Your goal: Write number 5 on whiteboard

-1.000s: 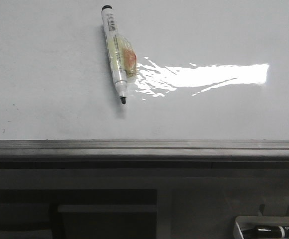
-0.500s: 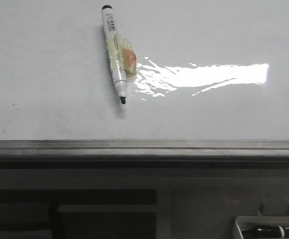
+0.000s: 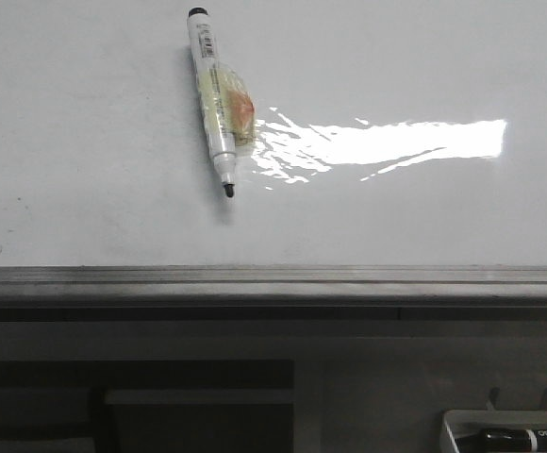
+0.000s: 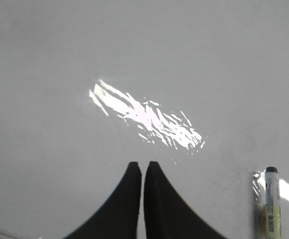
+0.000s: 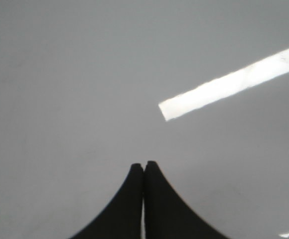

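Nearest, at the bottom right corner of the front view, a small white tray [image 3: 462,425] holding a spare black marker [image 3: 528,438], parked well apart from the writing area, probably as storage. Just beyond, the grey metal rail along the lower edge of the whiteboard [image 3: 85,142], running the full width. Above the rail, the glossy white board surface, blank: no number 5 drawn yet, only a few faint dark specks at the left. Further up, left of centre, a white-barrelled marker [image 3: 214,99] lying on the board, uncapped black tip toward the rail, cap end near the top edge, a clear wrap with an orange patch around its middle, likely added for grip. Just right of the marker, a long bright streak of glare. In the wrist views, left tool [image 4: 142,172] pressed together and empty, over bare board with the marker's end near its side; right tool [image 5: 144,172] likewise pressed together and empty, over bare board near a glare bar. Judged from this: task at its start, marker not yet picked up, tool needing to spread before any grasp.
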Available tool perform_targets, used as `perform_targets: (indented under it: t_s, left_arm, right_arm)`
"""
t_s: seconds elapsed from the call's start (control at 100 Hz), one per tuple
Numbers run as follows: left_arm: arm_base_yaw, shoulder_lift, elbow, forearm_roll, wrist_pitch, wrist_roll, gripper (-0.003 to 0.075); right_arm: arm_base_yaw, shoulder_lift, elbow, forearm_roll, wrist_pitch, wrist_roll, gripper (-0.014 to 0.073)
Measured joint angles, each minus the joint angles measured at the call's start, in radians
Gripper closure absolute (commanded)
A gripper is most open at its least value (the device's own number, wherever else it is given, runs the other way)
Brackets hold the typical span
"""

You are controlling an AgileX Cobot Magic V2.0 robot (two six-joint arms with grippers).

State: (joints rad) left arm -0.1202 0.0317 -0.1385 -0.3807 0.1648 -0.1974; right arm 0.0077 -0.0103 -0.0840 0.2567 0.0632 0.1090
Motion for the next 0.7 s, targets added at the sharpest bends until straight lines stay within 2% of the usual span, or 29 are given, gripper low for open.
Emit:
perform_targets:
  t_s: [0.08, 0.17, 0.24, 0.3, 0.36, 0.4, 0.45, 0.56, 0.7]
  left_arm:
    - [0.000, 0.079, -0.082, 0.081, 0.090, 0.024, 0.0739]
    - [0.000, 0.188, -0.174, 0.121, 0.191, 0.095, 0.0700]
    - [0.000, 0.277, -0.233, 0.121, 0.247, 0.159, 0.0597]
    - [0.000, 0.346, -0.268, 0.090, 0.278, 0.216, 0.0470]
    - [-0.016, 0.415, -0.294, 0.037, 0.294, 0.281, 0.0355]
    - [-0.036, 0.459, -0.306, -0.020, 0.298, 0.327, 0.0307]
    - [-0.068, 0.509, -0.316, -0.096, 0.303, 0.388, 0.0290]
    - [-0.163, 0.620, -0.330, -0.248, 0.312, 0.500, 0.0318]
    - [-0.303, 0.756, -0.354, -0.316, 0.243, 0.539, 0.0337]
  right_arm:
    - [0.012, 0.000, -0.061, -0.063, 0.094, 0.000, 0.0613]
    - [0.026, 0.000, -0.115, -0.122, 0.206, 0.000, 0.0495]
    - [0.035, 0.008, -0.148, -0.141, 0.282, 0.000, 0.0365]
    - [0.045, 0.032, -0.168, -0.148, 0.319, 0.000, 0.0263]
    - [0.058, 0.068, -0.186, -0.153, 0.340, 0.000, 0.0210]
    - [0.071, 0.094, -0.199, -0.153, 0.346, 0.000, 0.0201]
    - [0.086, 0.126, -0.215, -0.153, 0.351, 0.000, 0.0207]
    - [0.126, 0.201, -0.249, -0.153, 0.351, -0.016, 0.0207]
    - [0.177, 0.283, -0.271, -0.153, 0.312, -0.026, 0.0207]
